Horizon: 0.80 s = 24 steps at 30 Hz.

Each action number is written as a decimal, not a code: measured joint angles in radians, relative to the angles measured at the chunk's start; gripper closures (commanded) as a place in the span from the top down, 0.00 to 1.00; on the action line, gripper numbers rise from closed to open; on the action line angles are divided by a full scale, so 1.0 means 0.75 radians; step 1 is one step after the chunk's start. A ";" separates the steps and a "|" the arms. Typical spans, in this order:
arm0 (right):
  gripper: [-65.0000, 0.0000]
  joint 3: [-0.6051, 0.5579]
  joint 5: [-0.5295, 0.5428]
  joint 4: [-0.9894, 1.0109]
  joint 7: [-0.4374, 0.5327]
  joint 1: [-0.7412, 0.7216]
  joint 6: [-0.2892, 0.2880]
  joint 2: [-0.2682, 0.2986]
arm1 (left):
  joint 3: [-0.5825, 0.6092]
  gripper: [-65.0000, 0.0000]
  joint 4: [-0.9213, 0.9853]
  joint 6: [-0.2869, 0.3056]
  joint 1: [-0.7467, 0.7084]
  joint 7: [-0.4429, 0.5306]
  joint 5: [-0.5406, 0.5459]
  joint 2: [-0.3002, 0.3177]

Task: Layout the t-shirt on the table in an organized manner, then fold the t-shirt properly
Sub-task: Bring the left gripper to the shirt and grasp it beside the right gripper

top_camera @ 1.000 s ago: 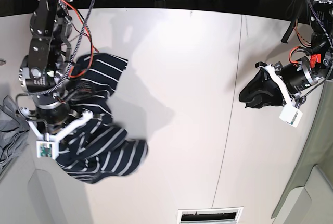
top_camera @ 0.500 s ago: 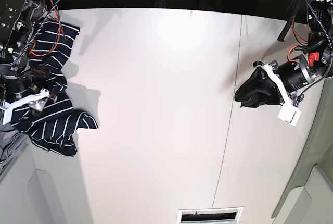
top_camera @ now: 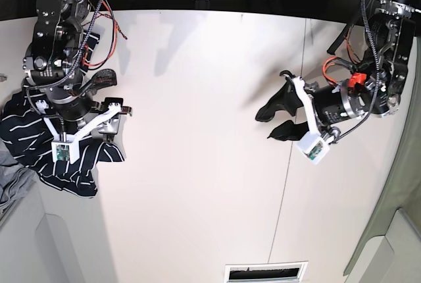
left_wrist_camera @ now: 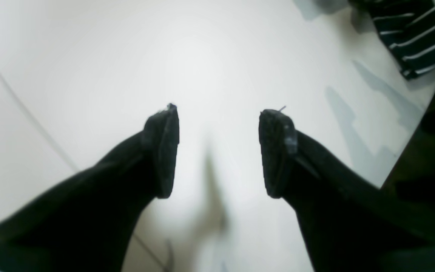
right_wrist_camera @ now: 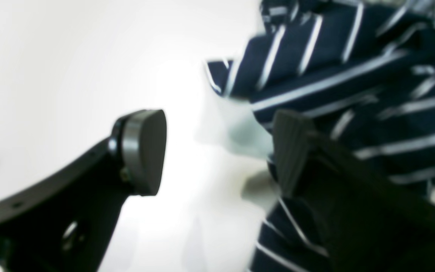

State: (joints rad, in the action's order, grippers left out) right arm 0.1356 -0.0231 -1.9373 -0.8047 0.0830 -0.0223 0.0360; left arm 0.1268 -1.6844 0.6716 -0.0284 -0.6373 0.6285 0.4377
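The t-shirt (top_camera: 33, 139), dark navy with thin white stripes, lies crumpled at the left edge of the white table (top_camera: 197, 164). My right gripper (top_camera: 112, 95) is open and empty, over the shirt's right edge. In the right wrist view the right gripper (right_wrist_camera: 217, 151) has its jaws apart, with the shirt (right_wrist_camera: 353, 87) behind the right finger (right_wrist_camera: 289, 151). My left gripper (top_camera: 264, 126) is partly open and empty over bare table, far from the shirt. In the left wrist view the left gripper (left_wrist_camera: 219, 151) faces white table, with a shirt corner (left_wrist_camera: 414, 41) at the top right.
A plain grey cloth (top_camera: 10, 184) lies at the left edge below the shirt. A thin dark seam (top_camera: 289, 145) runs down the table right of middle. The table's dark far edge (top_camera: 197, 8) has cables and fittings behind it.
My right gripper let go of the shirt, which now lies at the left edge, and moved over its right edge, open. My left arm moved toward the table's middle and opened.
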 measured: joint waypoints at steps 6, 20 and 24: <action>0.67 0.009 -0.227 0.000 0.026 0.094 0.170 0.008 | 0.132 0.55 0.054 -0.048 0.178 0.012 -0.020 -0.085; 0.67 0.474 0.122 0.114 0.127 0.196 0.073 0.115 | 0.421 0.55 0.436 -0.052 0.352 0.004 -0.065 -0.479; 0.67 0.490 0.285 0.355 0.220 0.134 -0.091 0.125 | 0.423 0.55 0.437 -0.052 0.354 -0.017 -0.080 -0.504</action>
State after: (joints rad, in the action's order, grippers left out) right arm 0.5034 0.1905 -1.6711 -0.6399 0.1837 -0.0902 0.1299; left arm 0.4438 -1.3563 0.6327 0.2367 -0.6502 0.5682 0.0601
